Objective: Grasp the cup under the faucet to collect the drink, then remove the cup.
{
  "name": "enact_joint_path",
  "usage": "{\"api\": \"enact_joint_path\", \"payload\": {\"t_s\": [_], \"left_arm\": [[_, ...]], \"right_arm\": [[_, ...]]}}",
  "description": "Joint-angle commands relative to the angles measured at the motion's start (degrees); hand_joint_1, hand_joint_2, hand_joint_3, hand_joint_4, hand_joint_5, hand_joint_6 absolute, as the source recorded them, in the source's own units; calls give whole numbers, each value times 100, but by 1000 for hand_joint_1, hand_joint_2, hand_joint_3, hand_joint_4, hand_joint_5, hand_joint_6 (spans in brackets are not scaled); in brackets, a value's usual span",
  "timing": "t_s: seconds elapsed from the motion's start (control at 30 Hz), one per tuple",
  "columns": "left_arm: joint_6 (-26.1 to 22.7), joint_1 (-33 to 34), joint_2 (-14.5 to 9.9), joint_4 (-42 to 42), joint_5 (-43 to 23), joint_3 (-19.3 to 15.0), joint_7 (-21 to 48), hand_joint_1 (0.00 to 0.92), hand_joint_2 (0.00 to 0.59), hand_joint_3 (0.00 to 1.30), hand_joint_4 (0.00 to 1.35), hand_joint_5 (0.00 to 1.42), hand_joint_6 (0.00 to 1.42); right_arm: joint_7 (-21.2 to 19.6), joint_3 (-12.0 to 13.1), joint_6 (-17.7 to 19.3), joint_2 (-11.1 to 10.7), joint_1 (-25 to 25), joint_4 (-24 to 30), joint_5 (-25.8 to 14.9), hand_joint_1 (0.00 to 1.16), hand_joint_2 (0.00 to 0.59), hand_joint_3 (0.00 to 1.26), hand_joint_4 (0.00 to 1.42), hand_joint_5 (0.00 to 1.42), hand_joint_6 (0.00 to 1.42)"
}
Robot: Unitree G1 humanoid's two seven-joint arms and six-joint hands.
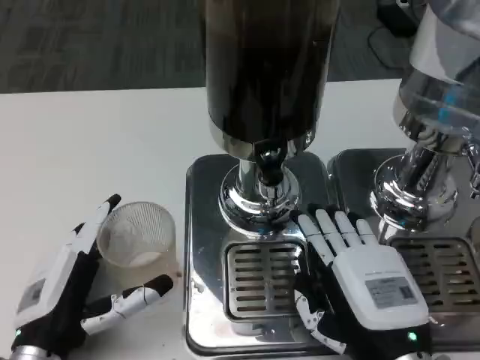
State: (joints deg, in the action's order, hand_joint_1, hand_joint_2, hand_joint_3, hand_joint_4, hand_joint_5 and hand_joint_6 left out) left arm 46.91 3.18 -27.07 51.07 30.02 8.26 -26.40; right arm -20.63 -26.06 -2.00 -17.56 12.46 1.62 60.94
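Cup (137, 234), clear and ribbed, stands on the white table (75, 150) just left of the drink dispenser (266, 75), not yet under the faucet (268, 161). Left hand (64, 289) brackets it with fingers apart: one finger (96, 219) up its left side, another (139, 294) below it, whether touching I can't tell. Best to close gently, since thin plastic would likely buckle, then carry it upright onto the drip grate (262, 277). Right hand (364, 281) rests on that tray's right edge, fingers spread, holding nothing.
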Motion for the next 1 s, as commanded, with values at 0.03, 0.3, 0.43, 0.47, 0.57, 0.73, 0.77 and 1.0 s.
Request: {"api": "enact_joint_path", "payload": {"t_s": [0.03, 0.3, 0.43, 0.47, 0.57, 0.73, 0.77, 1.0], "left_arm": [[248, 149, 96, 190, 112, 104, -343, 281, 66, 0, 0, 131, 48], [565, 224, 141, 439, 101, 147, -601, 295, 73, 26, 36, 186, 90], [708, 251, 166, 484, 89, 157, -593, 291, 70, 30, 26, 192, 104], [734, 260, 178, 498, 71, 153, -575, 290, 71, 30, 19, 196, 115], [807, 305, 223, 549, 11, 137, -532, 289, 71, 31, 17, 212, 146], [858, 374, 248, 622, -23, 171, -484, 295, 76, 31, 17, 241, 177], [861, 392, 256, 650, -31, 183, -462, 302, 73, 31, 17, 252, 182], [801, 519, 272, 826, -76, 292, -191, 350, 84, 31, 28, 287, 229]], "right_arm": [[-31, -1, -16, 1, 1, -52, -69, 479, 585, 67, 0, 0, 0], [15, -33, -22, 1, 10, -6, -55, 485, 585, 79, 0, 0, 0], [36, -42, -29, -1, 32, 31, -55, 489, 585, 90, 0, 0, 0], [24, -41, -27, 2, 34, 32, -57, 490, 585, 92, 0, 0, 0], [25, -48, -30, 4, 35, 45, -49, 492, 584, 95, 0, 0, 0], [20, -50, -28, -2, 39, 58, -54, 494, 584, 105, 0, 0, 1], [19, -50, -28, -3, 43, 60, -58, 494, 584, 107, 0, 0, 1], [22, -41, -34, 6, 83, 90, -85, 498, 580, 131, 0, 0, 10]]}}
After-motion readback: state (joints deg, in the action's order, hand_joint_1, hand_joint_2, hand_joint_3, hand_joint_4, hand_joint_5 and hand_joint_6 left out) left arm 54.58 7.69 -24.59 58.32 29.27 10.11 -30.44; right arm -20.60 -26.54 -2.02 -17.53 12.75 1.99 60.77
